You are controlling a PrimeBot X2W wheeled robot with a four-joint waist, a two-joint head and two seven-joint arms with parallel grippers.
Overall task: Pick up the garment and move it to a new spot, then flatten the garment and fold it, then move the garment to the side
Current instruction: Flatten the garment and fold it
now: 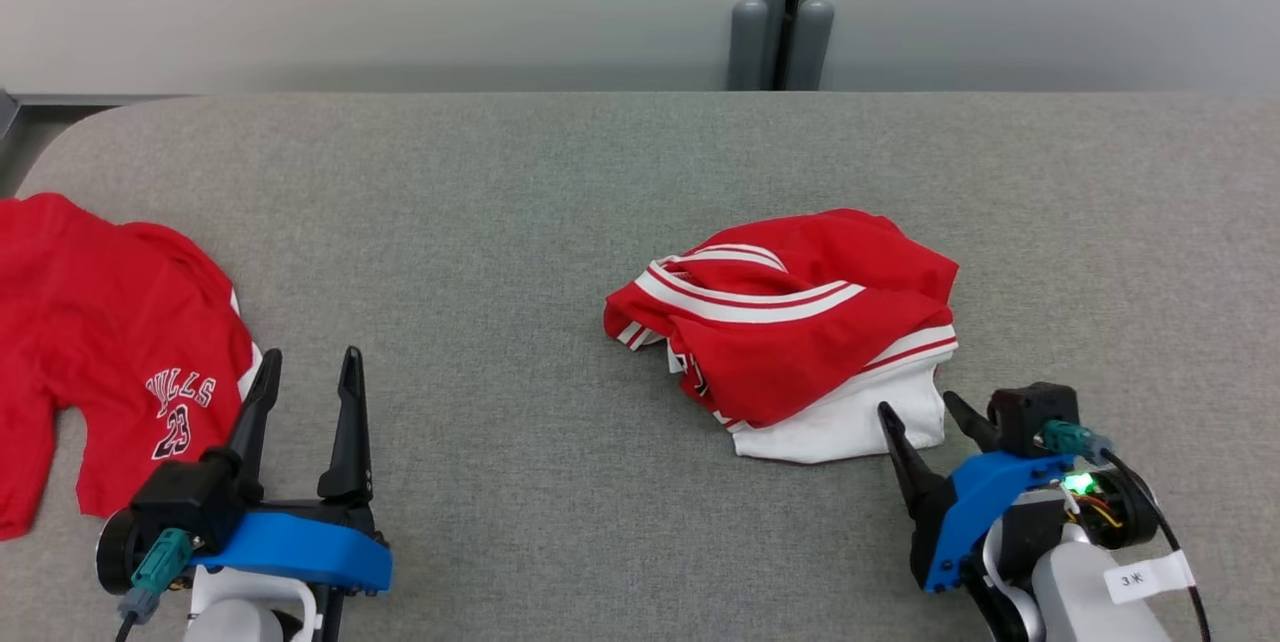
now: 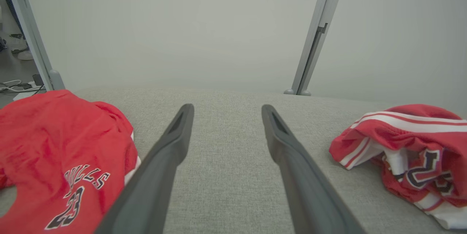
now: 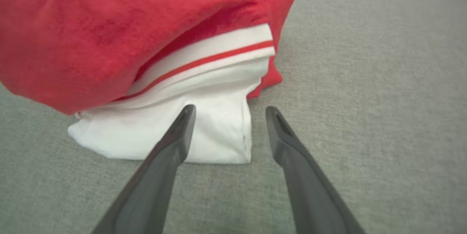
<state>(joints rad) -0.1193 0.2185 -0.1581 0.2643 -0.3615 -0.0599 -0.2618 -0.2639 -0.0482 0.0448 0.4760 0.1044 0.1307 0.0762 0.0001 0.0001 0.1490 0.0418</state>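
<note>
Grey fabric table point(image 1: 560, 182) against pale wall panels point(image 1: 380, 2) with a grey post point(image 1: 780, 12).

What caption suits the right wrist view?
Open right claw poised at the white edge of a crumpled red-and-white fabric garment on a grey felt-covered table.

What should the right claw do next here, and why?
Probably ease the right claw forward and close it on the white edge of the crumpled garment: the jaws stand open, tips at that edge, nothing held, nothing lifted yet.

A lab workspace: grey felt-covered table point(image 1: 600, 172), plain partition walls point(image 1: 400, 2) behind.
</note>
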